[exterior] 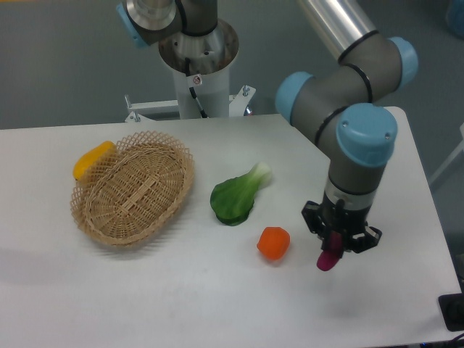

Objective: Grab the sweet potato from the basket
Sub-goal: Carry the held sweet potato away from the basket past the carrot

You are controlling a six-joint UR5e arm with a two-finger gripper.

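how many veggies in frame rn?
4. Yellow vegetable behind the basket's left rim; green leafy one mid-table; orange-red one in front of it; sweet potato in the end effector. None seem hidden.

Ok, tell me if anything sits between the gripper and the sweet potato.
Nothing does. The gripper is shut on the sweet potato, holding it right of the orange vegetable, far from the basket.

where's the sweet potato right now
The sweet potato hangs in the gripper over the table's right side, just right of the orange-red vegetable, far from the basket.
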